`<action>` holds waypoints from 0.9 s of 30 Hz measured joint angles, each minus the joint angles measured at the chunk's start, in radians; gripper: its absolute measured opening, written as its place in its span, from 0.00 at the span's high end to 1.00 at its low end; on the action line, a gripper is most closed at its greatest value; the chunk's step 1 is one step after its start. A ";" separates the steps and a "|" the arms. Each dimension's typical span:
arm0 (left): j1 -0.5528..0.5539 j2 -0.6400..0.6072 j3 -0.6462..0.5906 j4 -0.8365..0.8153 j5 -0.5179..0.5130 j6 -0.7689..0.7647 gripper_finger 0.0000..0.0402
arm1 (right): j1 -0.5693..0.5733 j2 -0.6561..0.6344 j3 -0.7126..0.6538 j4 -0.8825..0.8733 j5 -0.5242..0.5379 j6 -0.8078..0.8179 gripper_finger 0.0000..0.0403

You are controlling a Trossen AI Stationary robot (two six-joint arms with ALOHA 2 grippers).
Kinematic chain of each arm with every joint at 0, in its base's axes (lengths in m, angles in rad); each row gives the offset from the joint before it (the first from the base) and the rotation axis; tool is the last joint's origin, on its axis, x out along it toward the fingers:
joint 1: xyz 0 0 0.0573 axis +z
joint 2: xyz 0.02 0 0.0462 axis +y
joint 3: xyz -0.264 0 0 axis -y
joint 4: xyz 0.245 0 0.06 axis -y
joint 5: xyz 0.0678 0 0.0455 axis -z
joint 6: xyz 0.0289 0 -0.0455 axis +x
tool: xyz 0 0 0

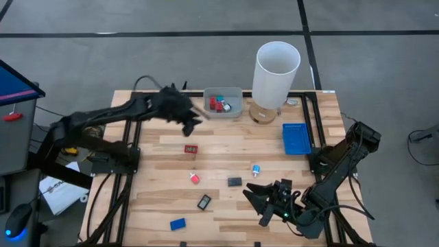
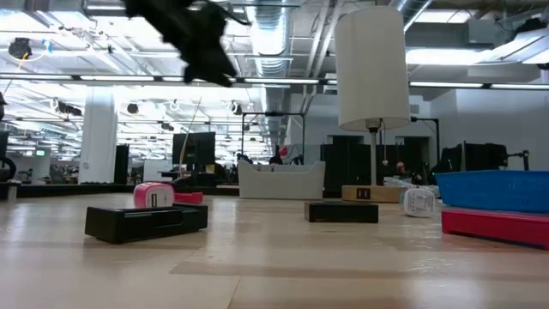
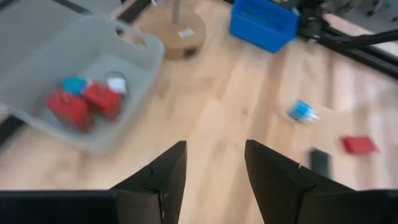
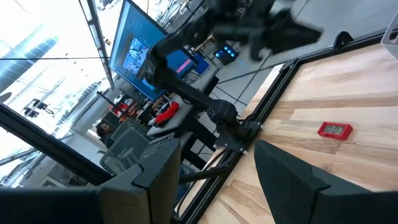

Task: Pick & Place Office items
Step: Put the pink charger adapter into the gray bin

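Observation:
My left gripper (image 1: 192, 118) (image 3: 214, 171) is open and empty. It hangs high over the table (image 2: 196, 41), just left of the grey tray (image 1: 223, 103) (image 3: 81, 93), which holds red and blue pieces (image 3: 87, 102). On the boards lie a red framed rectangle (image 1: 190, 148) (image 4: 334, 129), a pink-red piece (image 1: 195, 178), a black block (image 1: 235, 182), a white-and-blue piece (image 1: 256, 170) (image 3: 301, 112), a black framed rectangle (image 1: 204, 202) and a blue block (image 1: 178, 224). My right gripper (image 1: 257, 204) (image 4: 214, 180) is open near the table's near edge, touching nothing.
A lamp with a tall white shade (image 1: 276, 68) stands on a round wooden base (image 1: 263, 113) right of the grey tray. The flat blue tray (image 1: 296, 138) lies by the right edge. Black frame rails run along both table sides.

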 joint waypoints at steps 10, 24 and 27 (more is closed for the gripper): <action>-0.248 -0.408 -0.316 0.006 0.013 -0.246 0.61 | 0.000 0.000 0.000 0.022 -0.053 -0.042 0.51; -0.727 -0.265 -0.406 0.155 -0.178 -0.112 0.54 | 0.000 0.000 0.000 0.030 -0.078 -0.042 0.51; -0.743 -0.158 -0.401 0.246 -0.191 -0.017 0.50 | 0.000 0.000 0.000 0.031 -0.078 -0.042 0.51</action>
